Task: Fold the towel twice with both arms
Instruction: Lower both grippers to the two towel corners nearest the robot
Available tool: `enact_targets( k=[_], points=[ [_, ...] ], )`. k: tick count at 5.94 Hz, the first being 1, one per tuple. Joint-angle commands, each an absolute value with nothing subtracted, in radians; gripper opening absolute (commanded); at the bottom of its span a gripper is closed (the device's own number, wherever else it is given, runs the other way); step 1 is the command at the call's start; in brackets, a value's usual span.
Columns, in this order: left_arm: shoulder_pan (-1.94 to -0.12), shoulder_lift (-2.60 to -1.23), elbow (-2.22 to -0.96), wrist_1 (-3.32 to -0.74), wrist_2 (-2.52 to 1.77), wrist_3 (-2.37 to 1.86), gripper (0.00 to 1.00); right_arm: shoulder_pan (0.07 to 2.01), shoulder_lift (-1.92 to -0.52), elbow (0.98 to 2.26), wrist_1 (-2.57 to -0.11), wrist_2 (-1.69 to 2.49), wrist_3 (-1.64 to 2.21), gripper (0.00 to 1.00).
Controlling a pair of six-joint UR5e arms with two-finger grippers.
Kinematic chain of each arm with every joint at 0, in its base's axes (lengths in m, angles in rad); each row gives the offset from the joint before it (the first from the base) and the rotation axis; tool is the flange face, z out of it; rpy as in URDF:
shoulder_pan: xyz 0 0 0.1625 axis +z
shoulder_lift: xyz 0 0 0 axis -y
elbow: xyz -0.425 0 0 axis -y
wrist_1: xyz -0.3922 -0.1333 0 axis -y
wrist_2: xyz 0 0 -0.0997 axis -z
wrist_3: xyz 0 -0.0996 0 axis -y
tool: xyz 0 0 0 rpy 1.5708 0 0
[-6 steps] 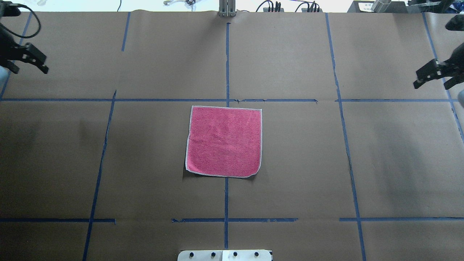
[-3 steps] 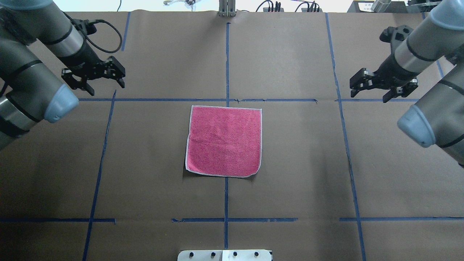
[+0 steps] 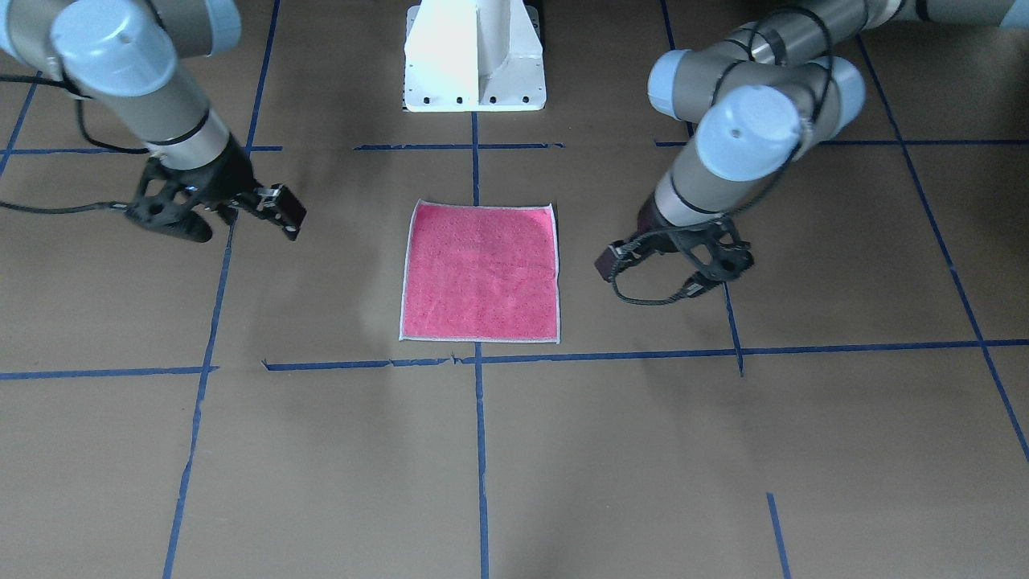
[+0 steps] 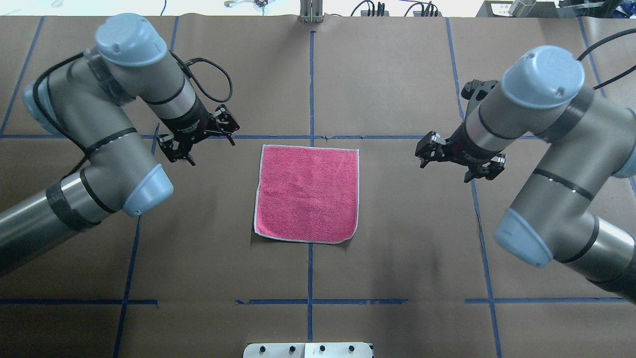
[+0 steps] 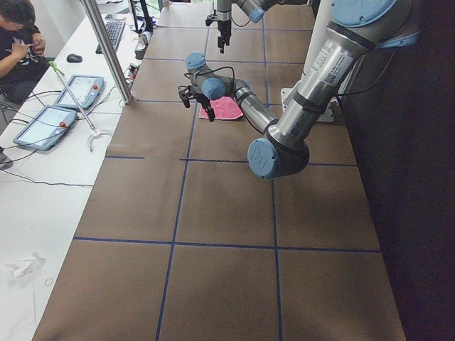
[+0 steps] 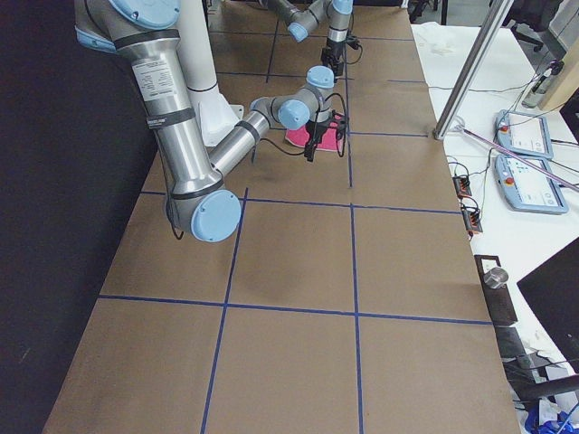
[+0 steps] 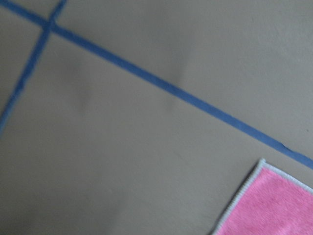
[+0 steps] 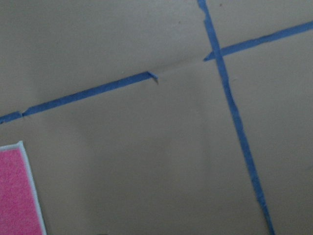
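The towel (image 4: 307,194) lies flat and unfolded at the middle of the table, pink-red face up, with a pale border; it also shows in the front view (image 3: 480,272). My left gripper (image 4: 212,152) is open and empty, hovering just off the towel's far left corner. My right gripper (image 4: 444,170) is open and empty, farther off to the right of the towel's far right corner. In the front view the left gripper (image 3: 655,280) is right of the towel and the right gripper (image 3: 233,227) is left of it. Each wrist view shows only a towel corner (image 7: 274,205) (image 8: 14,196).
Brown paper with blue tape lines (image 4: 311,89) covers the table. The white pedestal base (image 3: 474,64) stands at the robot's side. A metal post (image 4: 311,10) and cables sit at the far edge. A person (image 5: 18,35) and tablets are beside the table.
Both arms have swung in from the table's outer sides toward the towel's far corners. Both grippers stay open. The towel has not moved.
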State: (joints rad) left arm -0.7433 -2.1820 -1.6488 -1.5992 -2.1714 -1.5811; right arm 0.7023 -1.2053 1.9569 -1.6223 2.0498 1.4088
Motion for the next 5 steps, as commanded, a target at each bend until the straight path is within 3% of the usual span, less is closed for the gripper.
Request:
enact_targets(
  k=[1, 5],
  points=[
    [-0.613, -2.218, -1.654, -1.598, -2.053, -1.801, 1.00, 0.551, -1.134, 1.959, -1.626, 1.935, 1.599, 1.00],
    [-0.528, -2.189, -1.718, -1.591, -1.978, -1.922, 1.00, 0.540, -1.013, 1.843, -1.628, 1.885, 1.673, 1.00]
  ],
)
